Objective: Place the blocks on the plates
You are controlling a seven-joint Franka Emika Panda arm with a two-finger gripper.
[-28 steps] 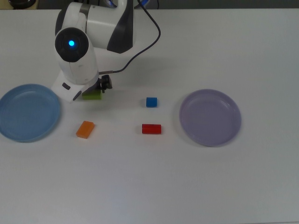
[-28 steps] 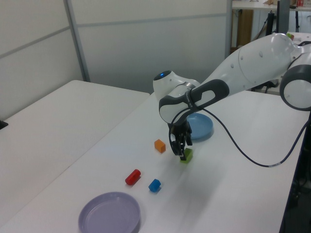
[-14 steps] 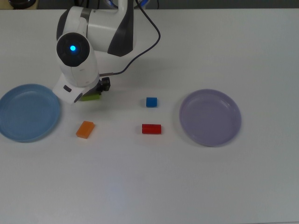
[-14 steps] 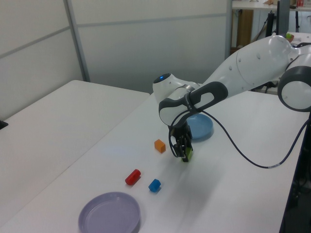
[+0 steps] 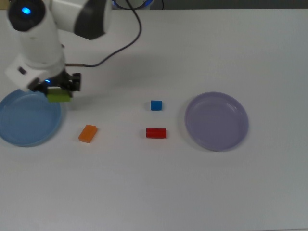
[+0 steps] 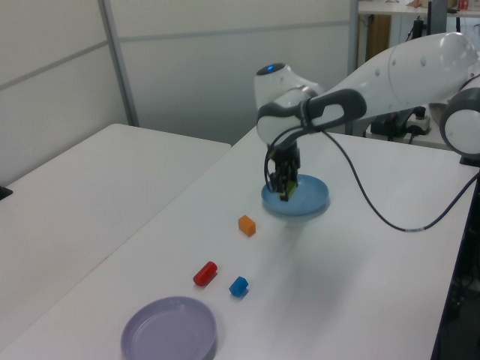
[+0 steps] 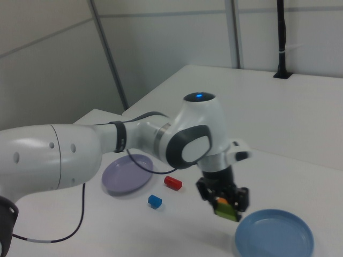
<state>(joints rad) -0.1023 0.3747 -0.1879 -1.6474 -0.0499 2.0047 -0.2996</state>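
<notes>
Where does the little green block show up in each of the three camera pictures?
Top view: the green block hangs in the gripper at the light blue plate's upper right rim.
Left view: the green block is seen against the light blue plate's middle.
Right view: the green block is just left of the light blue plate.
Shared landmark: the light blue plate.

White arm (image 6: pixel 390 71), grey joints, blue light, black cable (image 6: pixel 375 210).

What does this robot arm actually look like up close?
The arm is glossy white with rounded shells and dark grey bands at its joints. A small blue light glows on its end cap. A black cable loops off it. The hand is small and black.
</notes>
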